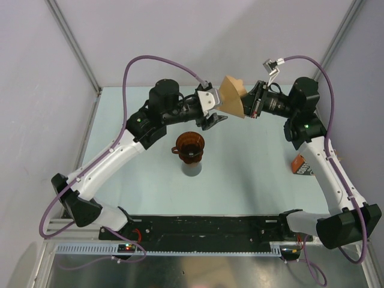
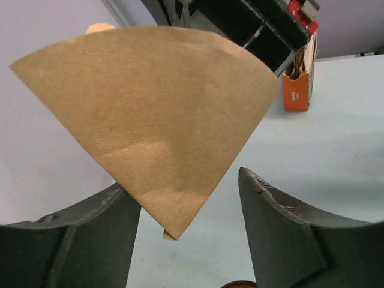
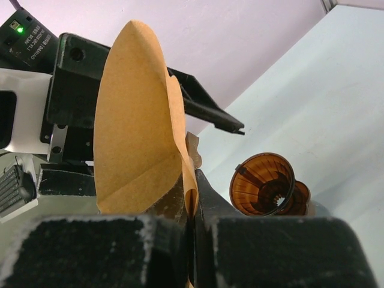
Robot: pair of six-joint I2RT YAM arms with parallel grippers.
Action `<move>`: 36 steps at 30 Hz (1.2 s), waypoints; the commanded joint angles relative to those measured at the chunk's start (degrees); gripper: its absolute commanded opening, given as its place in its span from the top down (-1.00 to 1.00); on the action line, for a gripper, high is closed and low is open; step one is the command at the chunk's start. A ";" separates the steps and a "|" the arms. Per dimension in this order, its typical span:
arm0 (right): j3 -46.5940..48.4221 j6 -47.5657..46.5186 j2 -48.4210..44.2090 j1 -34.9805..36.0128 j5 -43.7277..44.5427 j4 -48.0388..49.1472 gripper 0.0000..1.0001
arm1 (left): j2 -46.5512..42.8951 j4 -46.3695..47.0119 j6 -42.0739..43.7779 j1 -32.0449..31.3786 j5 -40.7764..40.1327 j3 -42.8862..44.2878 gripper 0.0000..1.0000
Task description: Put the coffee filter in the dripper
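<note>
The left gripper (image 2: 183,201) has its fingers spread to either side of the tan coffee filter (image 1: 231,96), which is in the air between the two arms. Just nearer the camera, the brown dripper (image 1: 189,146) stands empty at mid-table. The right gripper (image 3: 192,201) is pinching the filter's edge; an orange box (image 1: 300,165) lies far right.

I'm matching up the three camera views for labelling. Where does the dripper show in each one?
Top external: the dripper is at the centre of the picture, seen from above.
Left wrist: only a dark sliver of the dripper shows at the bottom edge, probably its rim.
Right wrist: the dripper is at the lower right, its open rim facing the camera.
Shared landmark: the coffee filter, visible in all three views.
</note>
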 commanded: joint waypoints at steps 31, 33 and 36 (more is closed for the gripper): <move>0.40 -1.25 1.79 -0.14 -7.27 2.20 0.11 | -1.88 3.72 -1.85 0.03 8.06 0.89 -0.06; 0.43 -1.96 1.46 -0.72 -7.23 1.32 0.12 | -2.52 3.63 -2.45 0.44 8.65 0.20 -0.11; 0.39 -3.72 0.54 -1.39 -6.72 -0.70 0.07 | -3.34 3.22 -2.48 1.10 8.91 -0.82 -0.14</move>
